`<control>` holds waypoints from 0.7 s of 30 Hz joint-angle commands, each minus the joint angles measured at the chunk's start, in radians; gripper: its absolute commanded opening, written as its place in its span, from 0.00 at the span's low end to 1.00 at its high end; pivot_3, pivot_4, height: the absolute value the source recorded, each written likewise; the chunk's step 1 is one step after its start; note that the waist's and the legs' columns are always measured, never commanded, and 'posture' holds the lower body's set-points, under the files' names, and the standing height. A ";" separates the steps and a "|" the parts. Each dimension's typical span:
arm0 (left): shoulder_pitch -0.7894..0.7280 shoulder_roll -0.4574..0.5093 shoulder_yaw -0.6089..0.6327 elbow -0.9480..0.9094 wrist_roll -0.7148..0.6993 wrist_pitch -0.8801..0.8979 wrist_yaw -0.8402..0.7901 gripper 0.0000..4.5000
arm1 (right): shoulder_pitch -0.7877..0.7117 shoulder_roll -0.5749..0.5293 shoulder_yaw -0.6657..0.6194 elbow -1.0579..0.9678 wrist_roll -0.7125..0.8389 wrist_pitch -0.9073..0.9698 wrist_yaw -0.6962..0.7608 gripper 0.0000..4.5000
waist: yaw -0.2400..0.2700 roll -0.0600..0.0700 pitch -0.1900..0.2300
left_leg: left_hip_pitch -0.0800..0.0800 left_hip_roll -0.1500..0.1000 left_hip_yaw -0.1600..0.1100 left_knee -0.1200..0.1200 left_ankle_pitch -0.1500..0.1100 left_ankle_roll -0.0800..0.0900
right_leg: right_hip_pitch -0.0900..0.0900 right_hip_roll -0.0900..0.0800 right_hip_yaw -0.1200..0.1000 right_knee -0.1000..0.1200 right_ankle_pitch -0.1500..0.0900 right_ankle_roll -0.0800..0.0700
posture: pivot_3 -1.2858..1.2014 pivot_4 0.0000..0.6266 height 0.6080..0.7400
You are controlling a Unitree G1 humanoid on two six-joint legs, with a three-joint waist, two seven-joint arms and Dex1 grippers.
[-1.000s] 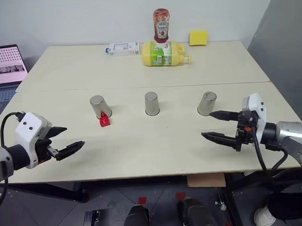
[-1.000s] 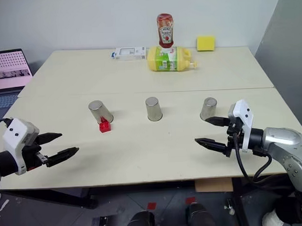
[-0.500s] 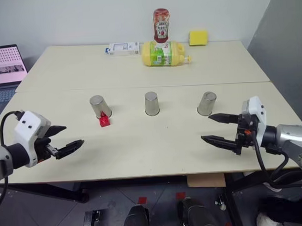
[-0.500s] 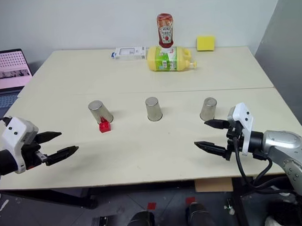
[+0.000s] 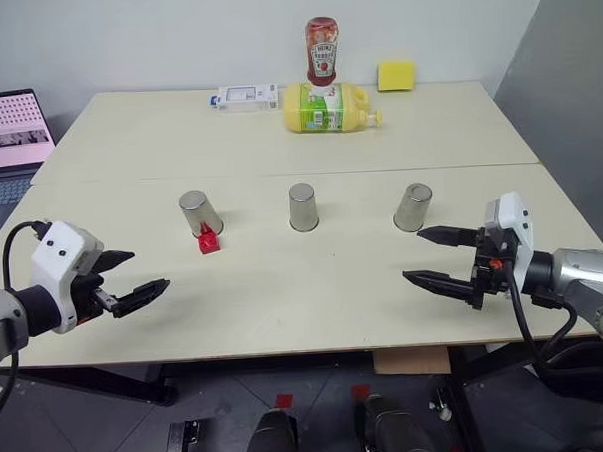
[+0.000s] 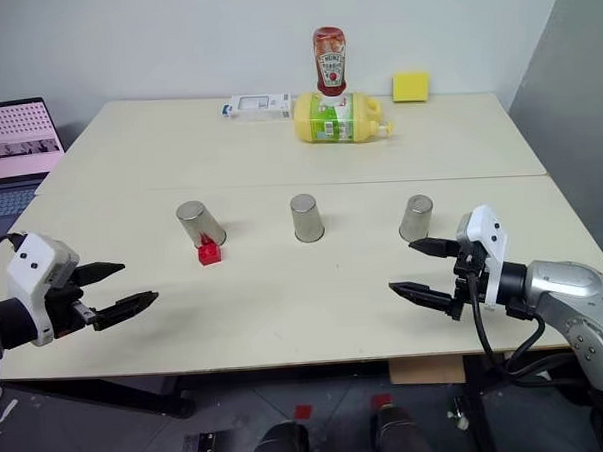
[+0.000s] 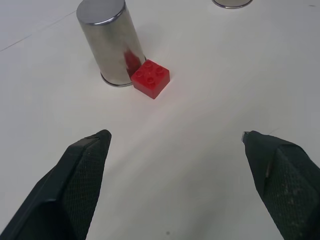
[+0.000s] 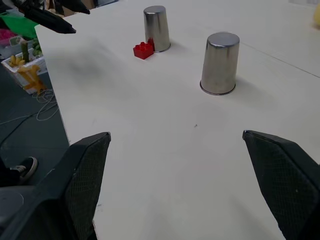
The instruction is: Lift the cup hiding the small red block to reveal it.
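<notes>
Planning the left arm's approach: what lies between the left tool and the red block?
Nothing: the left wrist view shows bare tabletop from the open left tool to the red block beside the cup.

We are seeing the cup as smooth polished metal, mirroring the small red block, which is looking like glossy studded plastic just beside the cup. The surface under the cup is showing a matt, pale, smooth finish. We are finding the left gripper fingers matt black with a fine grained texture.
</notes>
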 commanded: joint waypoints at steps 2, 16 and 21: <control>-0.009 0.008 0.018 -0.020 -0.001 -0.005 0.002 0.99 | -0.023 -0.004 -0.021 -0.024 0.021 0.001 -0.004 1.00 | 0.000 0.000 0.000 | 0.000 0.000 0.000 0.000 0.000 0.000 | 0.000 0.000 0.000 0.000 0.000 0.000 | 0.52 0.24 1.00; 0.023 0.001 0.047 -0.041 -0.007 0.007 0.015 0.99 | -0.036 -0.002 -0.012 -0.012 0.012 -0.005 0.011 1.00 | 0.000 0.000 0.000 | 0.000 0.000 0.000 0.000 0.000 0.000 | 0.000 0.000 0.000 0.000 0.000 0.000 | 0.52 0.24 1.00; 0.026 -0.002 0.050 -0.047 -0.011 0.012 0.018 0.99 | -0.035 -0.002 -0.012 -0.016 0.014 -0.001 0.008 1.00 | 0.000 0.000 0.000 | 0.000 0.000 0.000 0.000 0.000 0.000 | 0.000 0.000 0.000 0.000 0.000 0.000 | 0.52 0.24 1.00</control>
